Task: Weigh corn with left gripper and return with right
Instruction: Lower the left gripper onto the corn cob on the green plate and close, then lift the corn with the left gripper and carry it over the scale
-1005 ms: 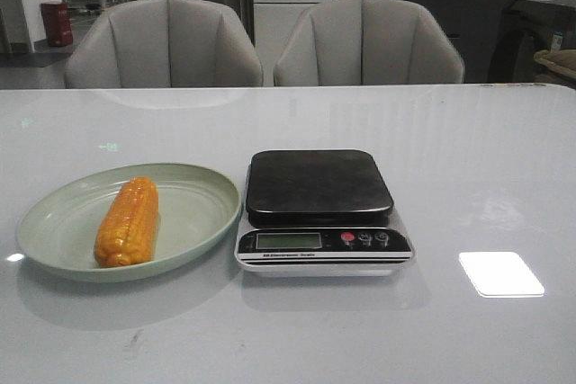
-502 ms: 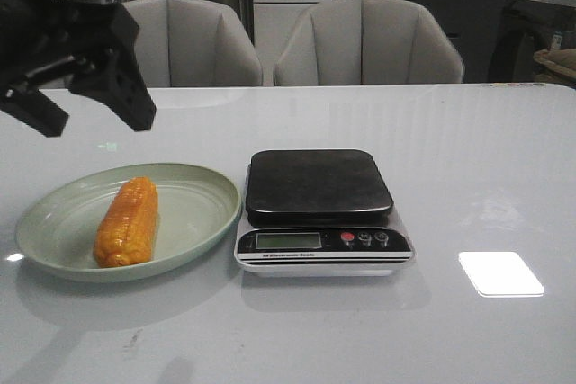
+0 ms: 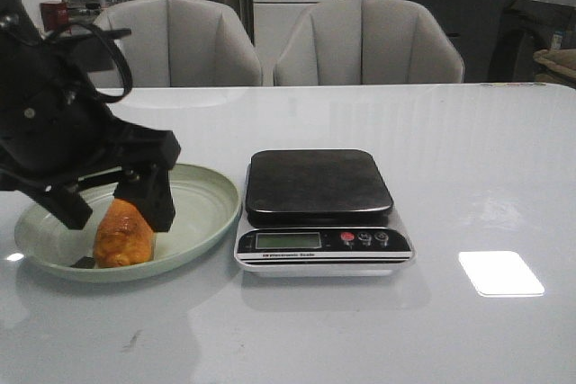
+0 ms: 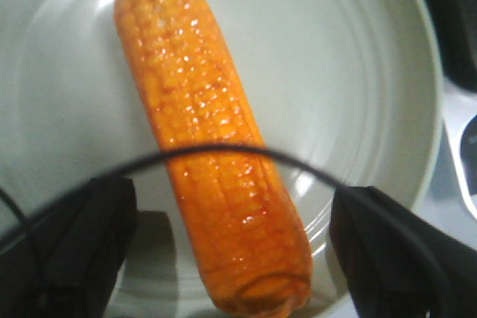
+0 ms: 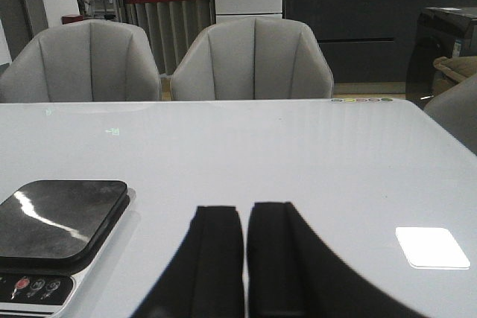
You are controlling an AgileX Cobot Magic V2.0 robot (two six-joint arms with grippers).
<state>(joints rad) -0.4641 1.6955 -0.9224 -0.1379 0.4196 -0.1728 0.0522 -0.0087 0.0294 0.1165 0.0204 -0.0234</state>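
Observation:
The orange-yellow corn (image 3: 122, 238) lies in the pale green plate (image 3: 200, 188) at the table's left, and my left gripper (image 3: 115, 211) hides its far part. The left gripper is open and low over the plate, one finger (image 3: 155, 195) on each side of the cob. In the left wrist view the corn (image 4: 212, 154) runs between the two black fingers (image 4: 395, 251) with a gap on both sides. The black scale (image 3: 319, 209) stands right of the plate with nothing on its platform. My right gripper (image 5: 245, 217) is partly open and empty above the table, right of the scale (image 5: 56, 225).
Two grey chairs (image 3: 367, 42) stand behind the table's far edge. A bright light patch (image 3: 500, 273) lies on the white tabletop right of the scale. A thin black cable (image 4: 223, 150) crosses the left wrist view in front of the corn.
My left gripper came into view from the upper left and dropped down onto the plate, its open fingers now on both sides of the corn. The corn and the scale have not moved.

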